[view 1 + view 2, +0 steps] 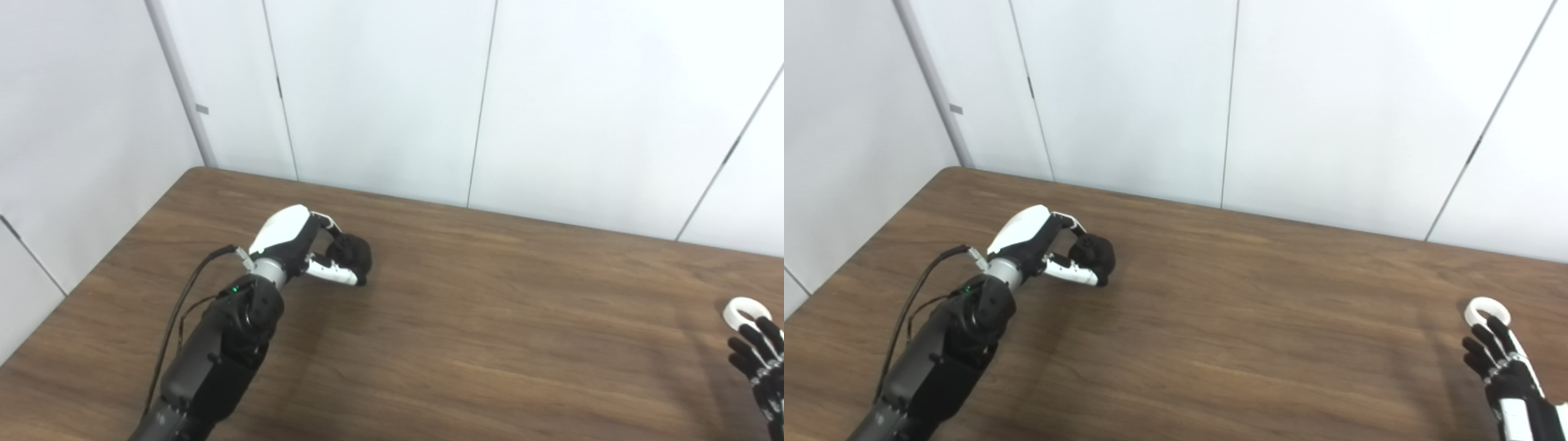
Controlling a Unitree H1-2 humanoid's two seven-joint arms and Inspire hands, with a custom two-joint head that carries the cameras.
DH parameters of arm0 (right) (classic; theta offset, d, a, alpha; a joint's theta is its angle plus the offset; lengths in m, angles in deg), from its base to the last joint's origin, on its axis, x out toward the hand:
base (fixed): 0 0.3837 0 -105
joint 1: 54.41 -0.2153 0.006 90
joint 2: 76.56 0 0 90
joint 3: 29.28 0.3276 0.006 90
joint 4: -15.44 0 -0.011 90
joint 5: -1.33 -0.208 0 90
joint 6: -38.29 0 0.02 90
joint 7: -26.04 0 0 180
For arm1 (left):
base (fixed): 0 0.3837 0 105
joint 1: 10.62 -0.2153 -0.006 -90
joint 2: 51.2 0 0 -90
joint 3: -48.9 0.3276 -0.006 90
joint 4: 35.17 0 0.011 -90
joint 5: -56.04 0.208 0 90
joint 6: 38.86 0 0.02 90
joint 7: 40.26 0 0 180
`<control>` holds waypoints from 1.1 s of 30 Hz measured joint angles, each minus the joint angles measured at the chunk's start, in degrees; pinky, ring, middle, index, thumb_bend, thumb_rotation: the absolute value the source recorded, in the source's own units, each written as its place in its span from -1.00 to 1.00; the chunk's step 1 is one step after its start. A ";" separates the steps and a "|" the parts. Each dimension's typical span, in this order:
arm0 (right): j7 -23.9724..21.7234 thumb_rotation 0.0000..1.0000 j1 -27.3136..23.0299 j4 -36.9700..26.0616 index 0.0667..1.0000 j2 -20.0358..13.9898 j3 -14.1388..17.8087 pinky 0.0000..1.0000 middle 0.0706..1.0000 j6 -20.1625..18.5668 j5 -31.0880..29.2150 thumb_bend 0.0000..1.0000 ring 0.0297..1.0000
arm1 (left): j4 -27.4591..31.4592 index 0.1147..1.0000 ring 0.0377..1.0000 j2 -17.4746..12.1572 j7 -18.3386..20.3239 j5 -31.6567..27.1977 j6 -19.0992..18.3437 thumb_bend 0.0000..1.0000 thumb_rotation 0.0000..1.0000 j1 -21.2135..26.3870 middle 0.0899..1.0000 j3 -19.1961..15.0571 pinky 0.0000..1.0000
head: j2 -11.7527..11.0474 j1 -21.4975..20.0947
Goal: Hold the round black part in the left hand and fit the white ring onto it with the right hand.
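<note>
The round black part [350,254] rests on the brown table [490,318] left of centre. My left hand [300,242] wraps around it, fingers curled over its top and thumb under its near side. The white ring [1486,311] lies flat on the table at the far right. My right hand [1500,361] hovers just in front of the ring, its black fingers spread and pointing toward it, fingertips close to the ring's near edge and holding nothing.
White wall panels [392,98] stand right behind the table's far edge. A black cable [177,312] loops along the left forearm. The table's left edge runs diagonally close beside the left arm.
</note>
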 measured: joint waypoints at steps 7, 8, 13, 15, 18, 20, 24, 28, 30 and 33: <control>0.28 0.84 0.01 -0.19 0.85 0.14 -0.22 0.77 0.80 0.12 1.58 0.21 0.76 | 6.28 -0.17 0.79 0.17 0.85 3.12 1.97 0.05 -0.90 -2.65 0.56 4.29 1.00 | 0.62 -1.14; 0.36 0.85 0.02 -0.27 0.85 0.21 -0.27 0.79 0.80 0.12 1.82 0.20 0.77 | 6.70 -0.17 0.80 0.18 0.84 3.87 3.23 0.05 -0.89 -3.20 0.56 5.14 1.00 | 0.88 -1.58; 0.89 0.87 0.17 -0.88 0.87 0.75 -0.72 0.78 0.81 0.06 2.83 0.20 0.77 | 7.64 -0.16 0.79 0.40 0.78 6.91 6.43 0.04 -0.89 -5.32 0.57 7.64 1.00 | 1.32 -2.46; 0.97 0.86 0.21 -1.07 0.87 1.08 -0.77 0.77 0.81 -0.01 3.18 0.21 0.77 | 8.37 -0.16 0.79 0.60 0.77 7.99 7.39 0.04 -0.89 -6.05 0.57 8.06 1.00 | 1.58 -2.72; 1.08 0.88 0.36 -1.62 0.89 1.80 -0.90 0.77 0.82 -0.37 3.58 0.21 0.77 | 9.15 -0.17 0.77 1.57 0.15 8.86 8.99 0.04 -0.89 -6.70 0.55 8.29 1.00 | 2.02 -3.43; 1.18 0.89 0.64 -2.41 0.89 2.34 -1.44 0.77 0.83 -0.68 3.79 0.20 0.78 | 9.30 -0.17 0.77 1.86 -0.18 9.16 10.90 0.04 -0.89 -7.14 0.55 8.50 1.00 | 2.55 -3.95; 1.33 0.91 0.91 -3.15 0.90 2.98 -2.14 0.79 0.83 -1.56 4.49 0.21 0.79 | 9.35 -0.16 0.75 2.69 -0.24 9.42 12.79 0.04 -0.89 -8.52 0.55 8.85 0.98 | 3.07 -4.57; 2.00 0.91 1.17 -3.80 0.90 3.22 -2.57 0.83 0.84 -3.15 4.75 0.19 0.82 | 9.40 -0.16 0.75 4.50 -0.28 10.31 14.30 0.04 -0.89 -9.62 0.55 9.69 0.97 | 3.60 -5.27; 2.02 0.91 1.44 -4.40 0.90 3.69 -2.90 0.82 0.84 -3.67 4.76 0.19 0.82 | 9.43 -0.16 0.75 5.94 -0.30 10.48 14.51 0.04 -0.89 -10.32 0.55 10.17 0.97 | 4.04 -5.89; 2.06 0.92 1.51 -4.64 0.91 3.92 -3.27 0.81 0.85 -3.91 4.81 0.18 0.82 | 9.50 -0.16 0.76 8.18 -0.30 10.41 14.95 0.04 -0.89 -11.30 0.56 10.90 0.98 | 5.01 -7.11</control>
